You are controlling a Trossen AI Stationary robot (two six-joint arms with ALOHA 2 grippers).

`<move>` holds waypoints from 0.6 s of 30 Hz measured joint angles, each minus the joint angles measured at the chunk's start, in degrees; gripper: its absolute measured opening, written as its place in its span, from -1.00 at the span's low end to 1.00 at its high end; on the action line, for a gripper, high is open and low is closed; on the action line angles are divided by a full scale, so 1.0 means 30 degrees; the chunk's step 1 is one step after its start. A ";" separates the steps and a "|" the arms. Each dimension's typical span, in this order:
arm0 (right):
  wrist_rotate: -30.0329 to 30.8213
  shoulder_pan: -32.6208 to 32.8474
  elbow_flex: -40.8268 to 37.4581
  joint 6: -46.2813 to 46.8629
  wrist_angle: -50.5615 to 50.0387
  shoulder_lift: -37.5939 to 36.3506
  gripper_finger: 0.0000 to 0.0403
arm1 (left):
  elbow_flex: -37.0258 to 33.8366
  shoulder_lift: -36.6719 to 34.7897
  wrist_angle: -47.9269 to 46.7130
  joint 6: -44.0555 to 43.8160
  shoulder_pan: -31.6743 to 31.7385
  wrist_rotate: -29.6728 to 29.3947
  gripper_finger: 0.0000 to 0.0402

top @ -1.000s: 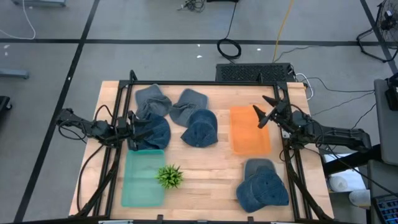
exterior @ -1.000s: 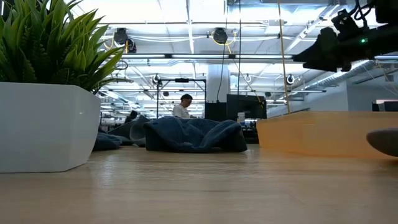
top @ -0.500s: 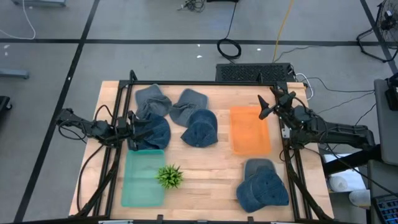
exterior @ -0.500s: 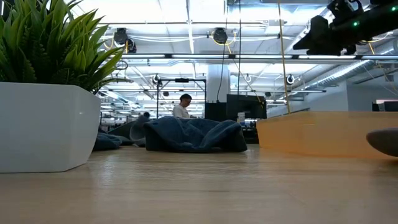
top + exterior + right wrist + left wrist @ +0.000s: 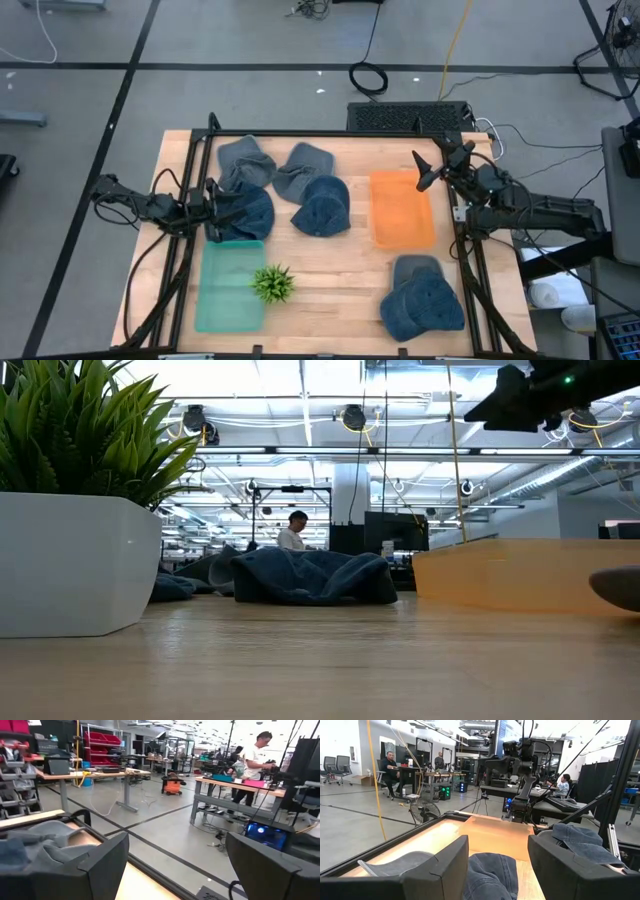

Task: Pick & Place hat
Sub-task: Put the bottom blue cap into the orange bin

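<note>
Several denim hats lie on the table. A blue hat (image 5: 250, 212) sits at the teal tray's far edge, and my left gripper (image 5: 213, 214) stands open above its left side. In the left wrist view a blue hat (image 5: 490, 875) shows between the open fingers (image 5: 497, 851). A grey hat (image 5: 244, 159), a grey-blue hat (image 5: 303, 166) and a darker blue hat (image 5: 323, 207) lie mid-table. Two more hats (image 5: 421, 299) rest near the right front. My right gripper (image 5: 423, 172) hangs open and empty, high above the orange tray's far right corner (image 5: 505, 398) (image 5: 177, 857). My left gripper is level, coming from the table's left, with its fingers over the blue hat's left edge (image 5: 228, 214). I cannot tell whether they touch the hat. The hat lies on the table and on the teal tray's rim.
A teal tray (image 5: 226, 300) sits beside a small potted plant (image 5: 272, 284) at the near left. An orange tray (image 5: 402, 235) sits right of centre. A black frame (image 5: 330, 132) runs round the table's far and side edges. Bare wood (image 5: 335, 280) lies between the trays.
My right gripper has risen and drawn a little toward the far edge, above the orange tray's far right corner, staying open. The left arm and the hats have kept still.
</note>
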 joint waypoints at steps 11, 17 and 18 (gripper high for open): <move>0.0803 0.0003 0.4756 0.0259 -0.3364 0.2581 0.58 | 0.0000 0.0000 0.0004 0.0000 0.0007 0.0000 0.07; 0.0824 0.0003 0.8329 0.2391 -0.7331 0.4387 0.58 | 0.0000 -0.0004 0.0004 0.0000 0.0007 0.0000 0.07; 0.0824 0.0003 0.8772 0.3178 -0.8058 0.4655 0.58 | 0.0000 0.0000 0.0004 0.0000 0.0001 0.0000 0.07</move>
